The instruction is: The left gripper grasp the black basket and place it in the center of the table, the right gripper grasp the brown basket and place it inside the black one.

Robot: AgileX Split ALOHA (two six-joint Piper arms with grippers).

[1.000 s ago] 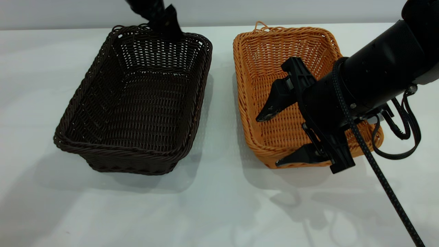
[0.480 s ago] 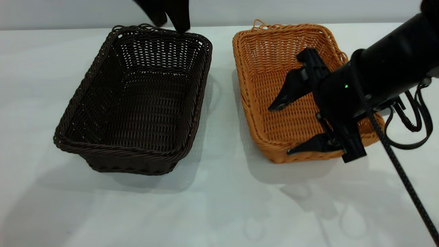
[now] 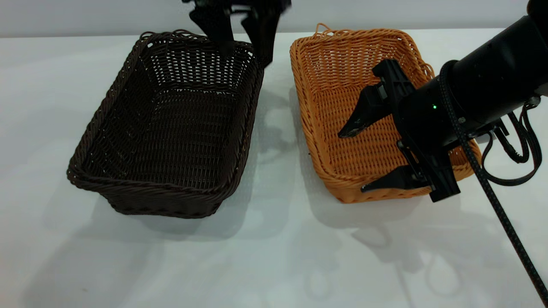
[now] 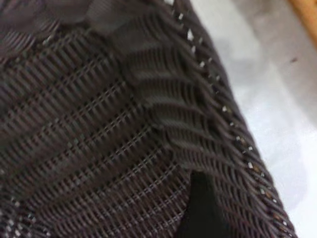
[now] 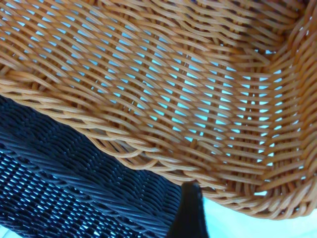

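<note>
The black basket [image 3: 167, 128] rests on the table [image 3: 274, 256] left of centre, and the brown basket [image 3: 368, 111] lies beside it on the right. My left gripper [image 3: 242, 47] is open at the black basket's far right corner, one finger inside the rim and one outside. In the left wrist view dark weave [image 4: 99, 124] fills most of the frame behind one fingertip [image 4: 200, 198]. My right gripper [image 3: 353, 160] is open across the brown basket's near wall, upper finger inside, lower finger in front. The right wrist view shows the orange weave [image 5: 188, 89] and one fingertip [image 5: 188, 208].
A bare strip of table [image 3: 278, 128] separates the two baskets. The right arm's braided cable [image 3: 492, 196] and strap loop [image 3: 518, 158] hang over the table's right side. A pale wall [image 3: 85, 17] runs behind the table's far edge.
The left gripper left the black basket's far rim, rose, then came down spread at its far right corner. The right gripper moved right and back; the brown basket shifted slightly.
</note>
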